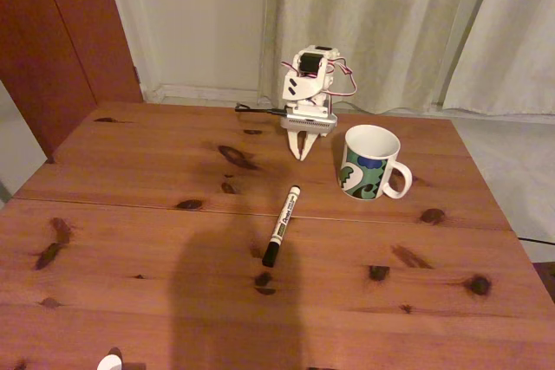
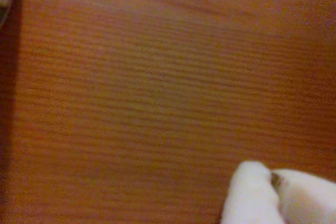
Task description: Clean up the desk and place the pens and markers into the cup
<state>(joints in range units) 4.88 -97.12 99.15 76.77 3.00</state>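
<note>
With the claw (image 1: 301,155) pinched shut and empty, the slim marker (image 1: 283,225) could roll across the worktop (image 1: 130,214) if nudged.

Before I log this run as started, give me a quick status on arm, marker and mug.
Gripper shut, empty, fingers pointing down at the desk. Marker flat on the wood, untouched. Mug upright, empty. Nothing between them.

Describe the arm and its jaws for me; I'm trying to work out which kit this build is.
The arm is small, made of white plastic parts with dark servo blocks set into them. Thin red wires loop around its upper part, and a dark cable sticks out sideways just above the jaws. The gripper ends in two white pointed jaws; in the wrist view they look rounded and white.
</note>
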